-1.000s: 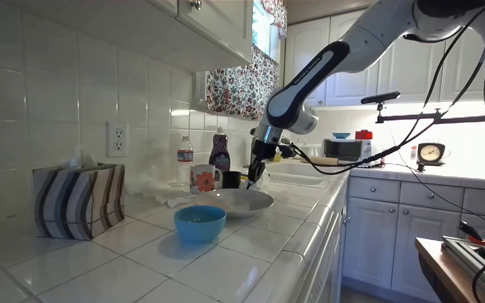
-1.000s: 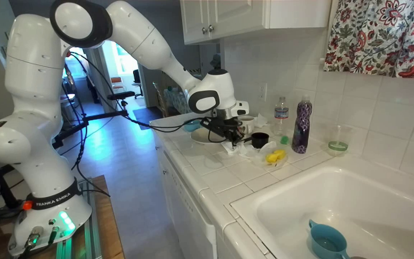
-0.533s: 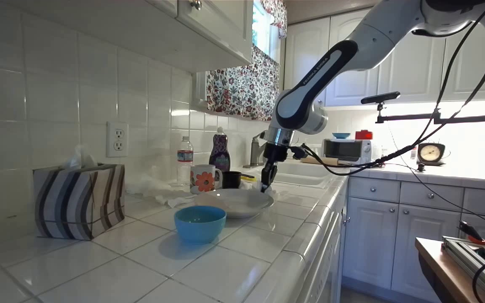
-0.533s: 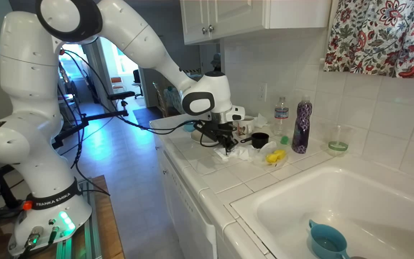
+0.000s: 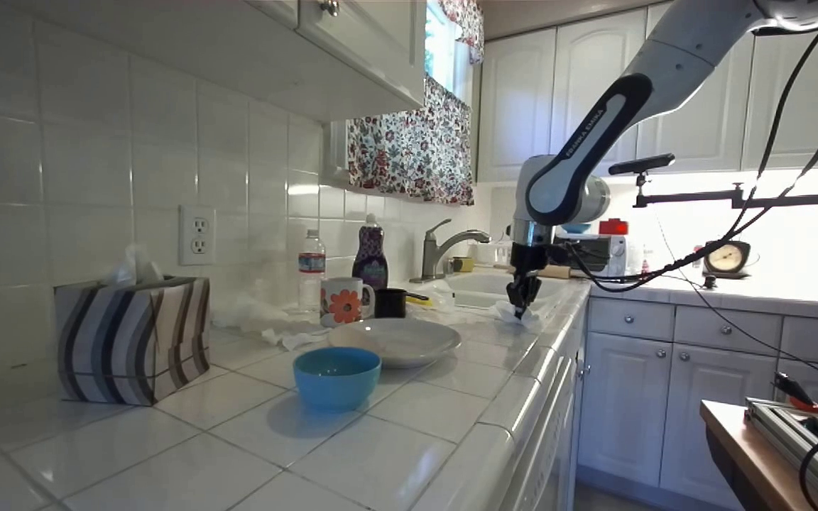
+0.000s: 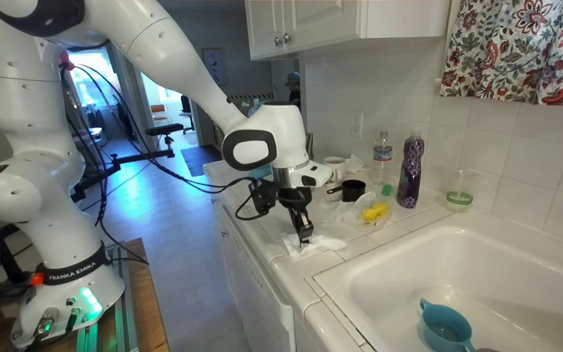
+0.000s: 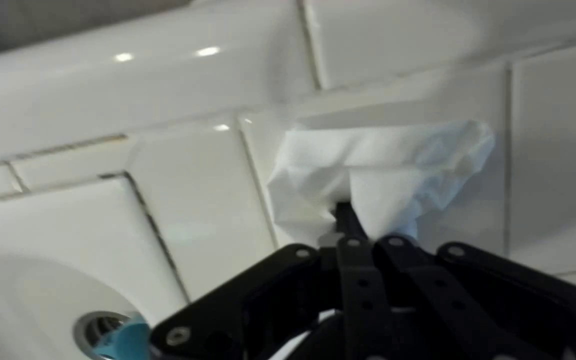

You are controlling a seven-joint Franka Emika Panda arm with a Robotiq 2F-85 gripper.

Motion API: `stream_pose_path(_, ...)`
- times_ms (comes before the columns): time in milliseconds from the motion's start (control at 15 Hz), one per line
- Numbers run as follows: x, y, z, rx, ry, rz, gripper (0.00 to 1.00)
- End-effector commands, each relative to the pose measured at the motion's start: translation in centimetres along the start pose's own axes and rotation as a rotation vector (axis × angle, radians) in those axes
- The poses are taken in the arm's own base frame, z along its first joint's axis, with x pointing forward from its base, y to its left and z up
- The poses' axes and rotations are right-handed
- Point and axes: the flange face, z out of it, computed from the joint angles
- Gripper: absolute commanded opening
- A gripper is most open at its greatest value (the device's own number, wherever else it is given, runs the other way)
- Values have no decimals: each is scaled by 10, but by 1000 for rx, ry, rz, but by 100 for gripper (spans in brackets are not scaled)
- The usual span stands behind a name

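Okay, gripper [image 6: 305,239] points down at the counter [image 5: 224,454], clenched, with a crumpled white tissue [image 7: 393,170] caught at its tips. Tissue's place: on the counter strip between the plate [image 5: 423,339] and the front corner of the sink [image 6: 335,279], close to the rounded front edge. Wrist view has it bunched up, partly folded over, spreading to both sides of the dark tip. Looks to be touching the counter; how hard it's pressed, can't tell.

Progress, my call: partway. Done: tissue grasped and down against the counter. Not done: tissue not let go, grip looks tight. How much remains beyond that, these views don't settle.

Around it: little black pot [image 6: 354,193] and yellow pieces [image 6: 375,211] sit on the counter near the gripper, apart from it. Purple bottle [image 6: 410,171] and water bottle [image 6: 382,152] stand upright farther back. Blue cup [image 6: 445,325] is down inside the sink; faucet [image 5: 430,259] rises at its back. Blue bowl [image 5: 338,390] is just in front of the plate in an exterior view, flowered mug [image 5: 345,301] behind the plate, striped tissue box [image 5: 132,341] off to the side, well apart from the gripper. None of these is being touched.
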Motion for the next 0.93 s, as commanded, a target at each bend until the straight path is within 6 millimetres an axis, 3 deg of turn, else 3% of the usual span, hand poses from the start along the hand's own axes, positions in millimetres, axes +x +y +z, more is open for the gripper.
stream_pose_path(0, -22, 29, 4, -79, -36, 148, 0)
stream_pose_path(67, -23, 31, 3, -85, -40, 145, 0)
stream_pose_path(200, -21, 17, 0, -87, -23, 59, 0)
stream_pose_path(667, -10, -75, -13, -36, 89, -275, 0)
stream_pose_path(867, 5, -76, -19, -108, 143, -197, 0)
